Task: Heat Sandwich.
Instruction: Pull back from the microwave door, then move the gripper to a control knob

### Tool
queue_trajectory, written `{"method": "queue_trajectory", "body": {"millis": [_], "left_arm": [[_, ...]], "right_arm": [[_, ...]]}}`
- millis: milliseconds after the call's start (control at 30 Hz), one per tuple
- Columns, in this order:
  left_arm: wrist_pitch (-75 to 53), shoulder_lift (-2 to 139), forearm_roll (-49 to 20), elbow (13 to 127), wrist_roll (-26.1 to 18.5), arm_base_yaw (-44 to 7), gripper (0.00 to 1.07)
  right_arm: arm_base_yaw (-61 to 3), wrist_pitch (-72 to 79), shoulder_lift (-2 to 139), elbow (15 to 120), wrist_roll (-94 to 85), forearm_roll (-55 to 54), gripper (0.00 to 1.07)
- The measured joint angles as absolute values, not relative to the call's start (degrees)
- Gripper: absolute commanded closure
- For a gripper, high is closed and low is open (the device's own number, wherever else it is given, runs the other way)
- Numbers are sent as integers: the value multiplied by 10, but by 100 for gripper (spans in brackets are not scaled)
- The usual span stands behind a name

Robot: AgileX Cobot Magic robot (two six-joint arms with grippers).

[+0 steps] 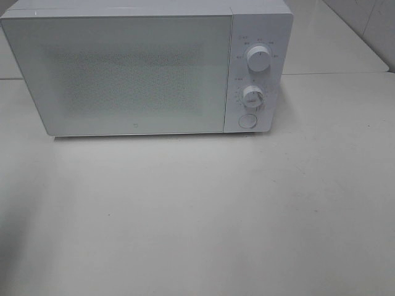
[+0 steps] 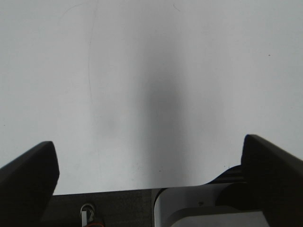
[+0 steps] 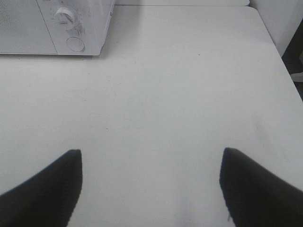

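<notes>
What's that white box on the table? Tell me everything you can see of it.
It is a white microwave, plastic-looking, standing upright at the far side of the table. Its door, with a dotted mesh, is shut. The right panel carries an upper knob, a lower knob and a button beneath. Only the table touches it.

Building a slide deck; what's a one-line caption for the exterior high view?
White microwave with its door shut, standing at the back of a pale table.

Plain white table [image 1: 197, 216], tiled wall [image 1: 373, 24] behind
</notes>
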State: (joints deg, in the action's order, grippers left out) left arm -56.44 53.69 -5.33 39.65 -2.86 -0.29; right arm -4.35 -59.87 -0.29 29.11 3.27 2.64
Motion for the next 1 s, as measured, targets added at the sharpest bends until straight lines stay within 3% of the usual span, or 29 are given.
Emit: {"method": "queue_trajectory", "body": {"millis": [633,1000], "left_arm": [[-579,189,-46,293,-40,-3,6],[-592,67,-44,285,-40,-3,6]], "right_arm": [[-44,-599,-3,291,33,26,31],[-44,-599,-3,291,33,26,31]]}}
